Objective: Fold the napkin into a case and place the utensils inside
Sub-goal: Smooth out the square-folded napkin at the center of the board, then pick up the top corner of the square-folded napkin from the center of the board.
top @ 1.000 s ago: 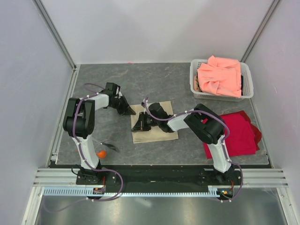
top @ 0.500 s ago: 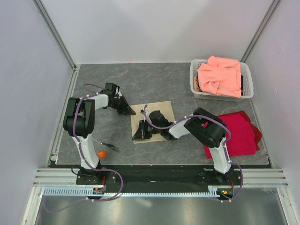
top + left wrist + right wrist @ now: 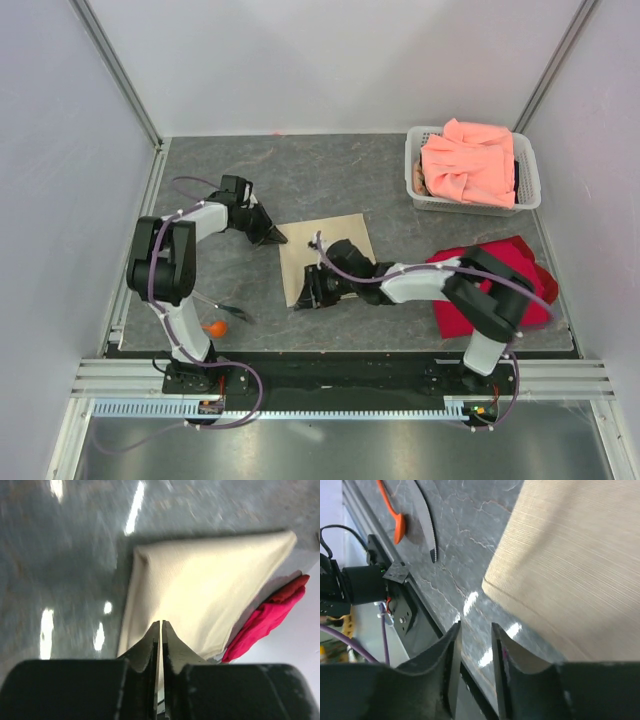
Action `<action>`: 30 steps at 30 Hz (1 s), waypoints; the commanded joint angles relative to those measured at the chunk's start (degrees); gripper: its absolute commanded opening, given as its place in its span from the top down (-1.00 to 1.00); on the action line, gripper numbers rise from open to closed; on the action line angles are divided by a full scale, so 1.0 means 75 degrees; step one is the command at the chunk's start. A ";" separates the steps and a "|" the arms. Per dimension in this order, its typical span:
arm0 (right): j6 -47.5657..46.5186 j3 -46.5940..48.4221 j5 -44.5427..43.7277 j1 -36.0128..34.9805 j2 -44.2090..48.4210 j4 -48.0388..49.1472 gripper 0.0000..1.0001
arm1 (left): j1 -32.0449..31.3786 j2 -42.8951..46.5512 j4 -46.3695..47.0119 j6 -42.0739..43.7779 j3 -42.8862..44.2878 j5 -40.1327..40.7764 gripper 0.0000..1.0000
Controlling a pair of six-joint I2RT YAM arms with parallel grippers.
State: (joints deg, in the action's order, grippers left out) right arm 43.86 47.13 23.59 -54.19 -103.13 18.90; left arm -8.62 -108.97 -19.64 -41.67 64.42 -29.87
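Step in hand: folding, by my reading. The napkin (image 3: 325, 235) lies flat mid-table as a broad folded panel. It is not yet a narrow case and no pocket edge shows.

Left gripper (image 3: 161, 624): at the napkin's far-left corner, fingers all but pressed together with only a hairline slit. No cloth is caught in it.

Right gripper (image 3: 475, 630): low at the near-left corner, jaws spread, bare table between them, nothing held. The cloth edge is just beside it.

Spoon (image 3: 215, 327) and knife (image 3: 232, 312) lie side by side near the left base, well apart from the napkin and untouched.

Next, as I judge it: take a fresh pinch on one long edge with both grippers and carry it across evenly to narrow the panel. Keep the corners matched, since a slack grip will skew the fold. Leave the utensils until a pocket exists.
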 commanded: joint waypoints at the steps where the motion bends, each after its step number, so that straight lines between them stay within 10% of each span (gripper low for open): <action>1: -0.0925 -0.0143 -0.1761 0.0567 0.1678 -0.2817 -0.01 | -0.0325 0.1566 -0.0100 0.0329 -0.0514 0.0407 0.74; 12: -0.0750 -0.0741 -0.2560 0.2993 0.3087 -0.4898 -0.07 | -0.2599 0.2869 -0.0007 0.0224 -0.2355 0.2376 0.79; 30: -0.0668 -0.1526 -0.1588 0.3663 0.3099 -0.4418 0.21 | -0.2624 0.2892 0.0029 0.0353 -0.2777 0.2541 0.88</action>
State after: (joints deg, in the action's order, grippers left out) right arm 38.11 37.21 9.10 -26.83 -81.12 -16.12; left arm -28.32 -88.38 -20.67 -40.84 43.72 -12.10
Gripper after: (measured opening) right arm 0.395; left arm 0.063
